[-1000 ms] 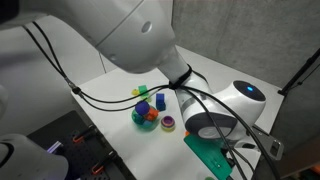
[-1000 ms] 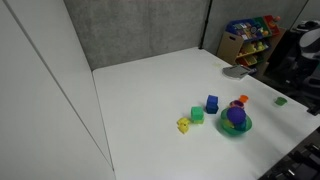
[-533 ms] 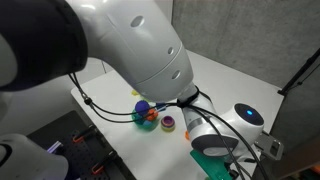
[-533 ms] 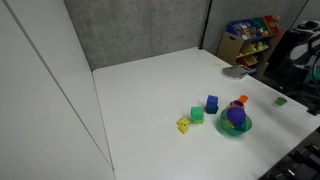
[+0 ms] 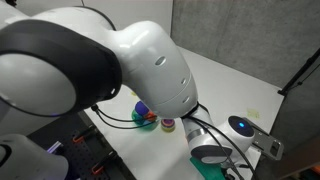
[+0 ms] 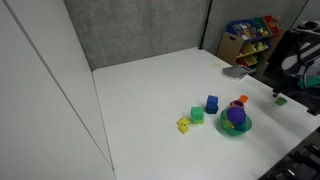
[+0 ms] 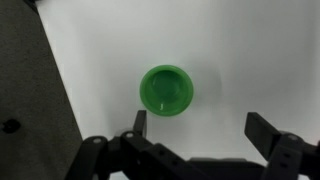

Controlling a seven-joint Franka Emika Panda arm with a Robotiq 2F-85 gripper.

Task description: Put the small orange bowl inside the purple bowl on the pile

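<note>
The pile is a purple bowl [image 6: 235, 116] sitting in a green bowl [image 6: 236, 129] near the table's front right; it also shows in an exterior view [image 5: 143, 110]. The small orange bowl [image 6: 242, 101] sits on the table right behind the pile. My gripper [image 7: 200, 125] is open and empty. In the wrist view it hangs above a small green bowl [image 7: 166, 90], which also shows at the far right in an exterior view [image 6: 280, 99]. The orange bowl is not in the wrist view.
A blue block [image 6: 212, 103], a green block [image 6: 197, 115] and a yellow block [image 6: 184, 125] stand left of the pile. A small purple-and-yellow piece [image 5: 168, 125] lies near the pile. A toy bin [image 6: 248, 38] stands behind the table. The table edge [image 7: 60, 90] runs left of the green bowl.
The arm has come down, now blocking most of one exterior view and moving over the small green bowl. The bowls and blocks have not moved.
</note>
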